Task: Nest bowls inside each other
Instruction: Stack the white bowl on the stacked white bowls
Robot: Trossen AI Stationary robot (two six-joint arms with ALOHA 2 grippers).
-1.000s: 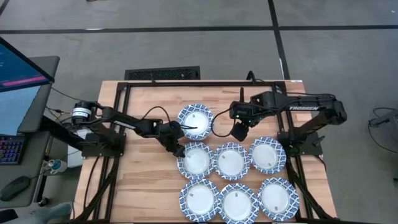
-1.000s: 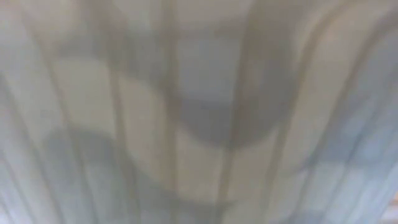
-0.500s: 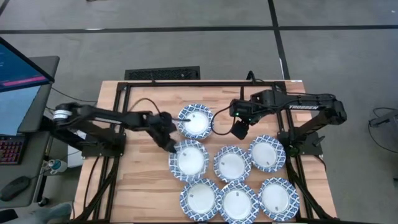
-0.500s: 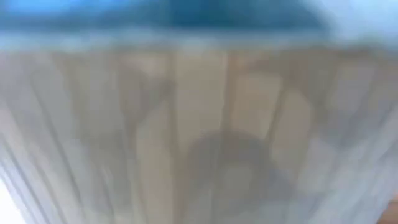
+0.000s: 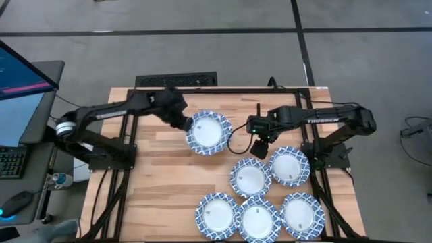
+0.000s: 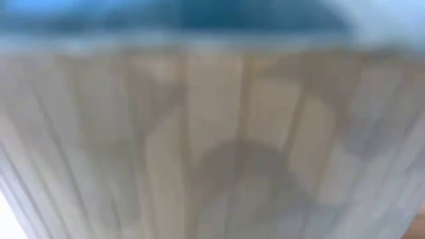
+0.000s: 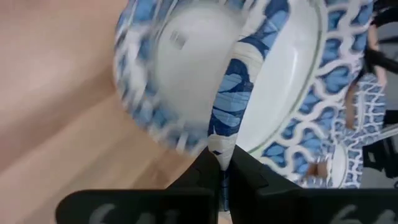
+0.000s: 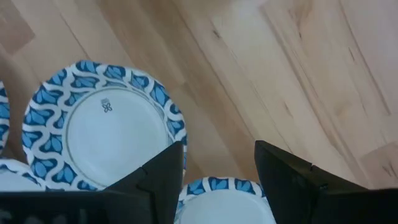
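Note:
My left gripper (image 5: 183,123) is shut on one blue-and-white bowl (image 5: 208,131) at the table's far middle. Under it, in the left wrist view, a second bowl (image 7: 177,68) shows blurred; the high view hides it beneath the held one. Several more bowls rest on their bases nearer the front: two in a middle row (image 5: 251,177) (image 5: 290,167) and three in the front row (image 5: 257,219). My right gripper (image 5: 260,145) is open and empty above the wood, just beyond the middle row; its wrist view shows two bowls near its fingers and the edges of others at the left. My left gripper pinches the bowl's rim (image 7: 225,146) between its two fingers, on the side of the bowl toward the table's left. One finger is on the inner face and one on the patterned outer wall. The bowl is lifted off the table and tilted.
A bowl's ribbed wall (image 6: 212,133) stands right against the low camera and blocks that view. A dark metal frame (image 5: 223,90) runs along the table's far edge and sides. Bare wood (image 5: 162,182) lies at the left of the bowls.
My left gripper has taken the bowl from the left end of the middle row, lifted it clear and carried it toward the far edge, over the bowl that stands at the far middle. The arm has swung from the table's left side to its far left.

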